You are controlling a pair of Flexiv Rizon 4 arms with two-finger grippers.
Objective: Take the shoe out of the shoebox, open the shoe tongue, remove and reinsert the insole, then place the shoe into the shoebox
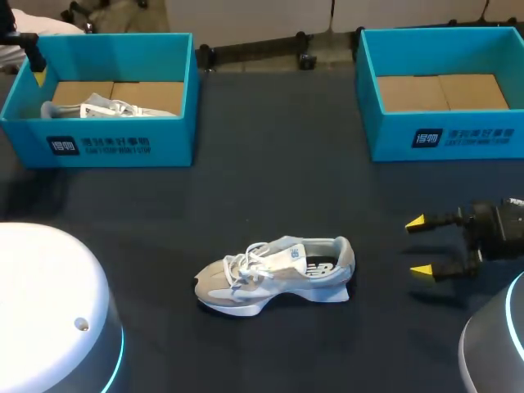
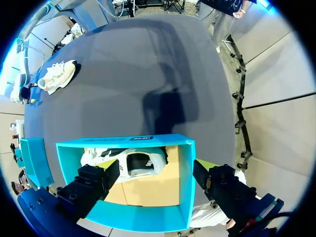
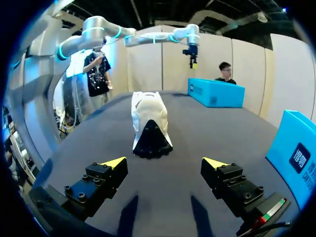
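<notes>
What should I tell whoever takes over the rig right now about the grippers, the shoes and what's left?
Left gripper: jaws open, empty, above the left shoebox, which holds a second shoe.
Right gripper: jaws open, empty, facing the heel of the loose shoe, apart from it.
Right shoebox: holds no shoe.
Done: the loose shoe is out, upright on the table.
Left: tongue and insole state cannot be told; shoe not yet boxed.

Left end effector [image 2: 157, 166] and right end effector [image 1: 419, 246], fingers wide apart
</notes>
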